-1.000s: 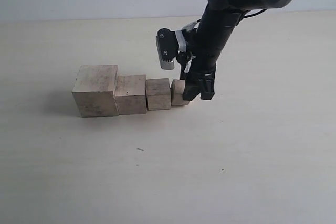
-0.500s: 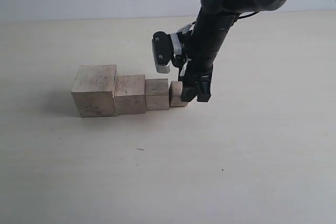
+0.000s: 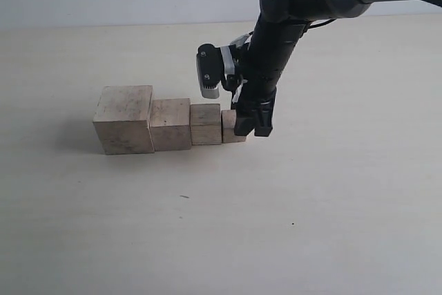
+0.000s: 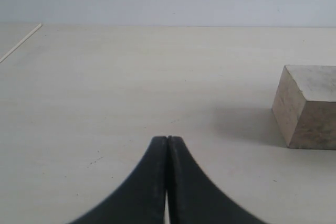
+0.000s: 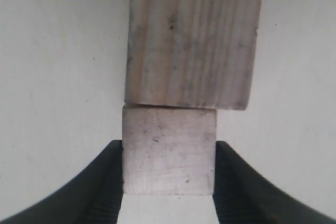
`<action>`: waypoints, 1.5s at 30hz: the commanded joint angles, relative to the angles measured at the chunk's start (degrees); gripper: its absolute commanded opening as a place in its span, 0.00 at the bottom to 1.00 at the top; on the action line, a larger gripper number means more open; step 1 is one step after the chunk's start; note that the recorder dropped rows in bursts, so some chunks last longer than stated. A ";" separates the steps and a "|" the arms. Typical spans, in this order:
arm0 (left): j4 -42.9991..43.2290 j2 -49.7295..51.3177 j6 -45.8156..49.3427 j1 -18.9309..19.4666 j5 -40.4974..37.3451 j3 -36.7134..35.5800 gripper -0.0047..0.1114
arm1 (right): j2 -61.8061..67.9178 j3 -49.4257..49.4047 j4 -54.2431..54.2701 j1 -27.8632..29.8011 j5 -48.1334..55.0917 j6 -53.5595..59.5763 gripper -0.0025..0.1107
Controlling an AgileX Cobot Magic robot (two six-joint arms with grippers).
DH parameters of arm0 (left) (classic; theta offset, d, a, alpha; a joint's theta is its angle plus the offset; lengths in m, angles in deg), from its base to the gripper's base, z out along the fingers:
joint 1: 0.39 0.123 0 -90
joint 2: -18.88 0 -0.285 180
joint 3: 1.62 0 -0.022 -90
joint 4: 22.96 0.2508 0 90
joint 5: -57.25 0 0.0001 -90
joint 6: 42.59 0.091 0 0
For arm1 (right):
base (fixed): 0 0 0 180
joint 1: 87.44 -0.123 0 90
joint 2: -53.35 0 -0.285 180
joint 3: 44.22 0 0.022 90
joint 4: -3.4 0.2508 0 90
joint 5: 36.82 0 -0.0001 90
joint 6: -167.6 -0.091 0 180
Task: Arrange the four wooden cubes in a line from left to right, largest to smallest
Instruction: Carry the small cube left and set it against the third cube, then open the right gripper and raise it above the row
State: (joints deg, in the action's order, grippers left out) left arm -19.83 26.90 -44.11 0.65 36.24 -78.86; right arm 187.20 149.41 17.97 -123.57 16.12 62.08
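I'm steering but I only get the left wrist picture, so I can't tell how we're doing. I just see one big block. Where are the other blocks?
Observer: In the exterior view all four sit in one row: the largest cube, the second cube, the third cube, then the smallest cube, big to small, left to right.
Operator: Is the other arm doing something?
Observer: Yes, the right gripper is down at the row's small end, its fingers on either side of the smallest cube.
Operator: Is the littlest one touching its neighbour?
Observer: The right wrist view shows it flush against the third cube, no visible gap.
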 commanded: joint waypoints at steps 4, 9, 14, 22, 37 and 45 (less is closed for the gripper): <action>-0.44 -0.23 -0.44 -0.39 0.42 0.02 0.04 | 0.75 0.21 0.41 -0.20 -1.14 -1.14 0.29; -0.44 -0.23 -0.44 -0.39 0.42 0.02 0.04 | 0.75 0.21 0.41 -0.20 -3.06 -4.38 0.54; -0.44 -0.23 -0.44 -0.39 0.42 0.02 0.04 | 0.75 0.21 0.67 -0.20 -5.17 -7.05 0.68; -0.44 -0.23 -0.44 -0.39 0.42 0.02 0.04 | -1.08 0.21 -4.77 -0.20 -5.05 -13.80 0.69; -0.44 -0.23 -0.44 -0.39 0.42 0.02 0.04 | -7.40 0.21 -7.98 -0.20 -0.39 -23.61 0.67; -0.44 -0.23 -0.44 -0.39 0.42 0.02 0.04 | -5.52 0.21 -14.57 -0.06 -7.68 -29.23 0.61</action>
State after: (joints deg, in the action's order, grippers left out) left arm -19.83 26.90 -44.11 0.65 36.24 -78.86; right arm 180.74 149.41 6.01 -123.57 11.63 36.08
